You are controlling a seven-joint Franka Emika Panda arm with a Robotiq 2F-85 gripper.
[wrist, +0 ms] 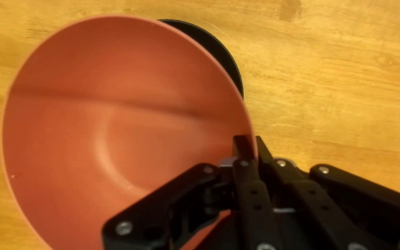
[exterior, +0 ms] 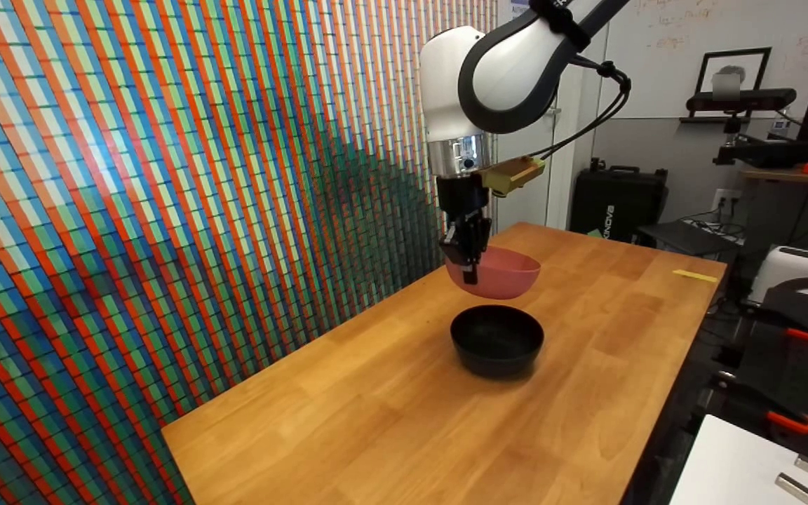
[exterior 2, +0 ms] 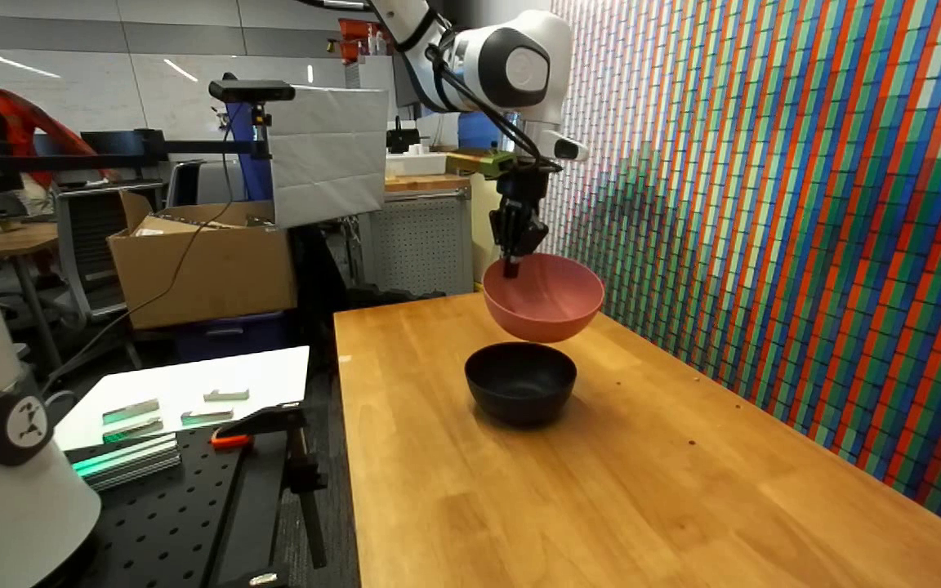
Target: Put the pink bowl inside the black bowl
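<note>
Looks like carry step: my gripper pinches pink bowl by rim, above black bowl; next: centre, lower, release

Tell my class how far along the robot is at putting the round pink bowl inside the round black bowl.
Done: the smooth round pink bowl is off the wooden table.
In hand: the black two-fingered gripper pinches it at one side.
Left: lowering it into the plain round black bowl, standing on the table, then letting go.
</note>
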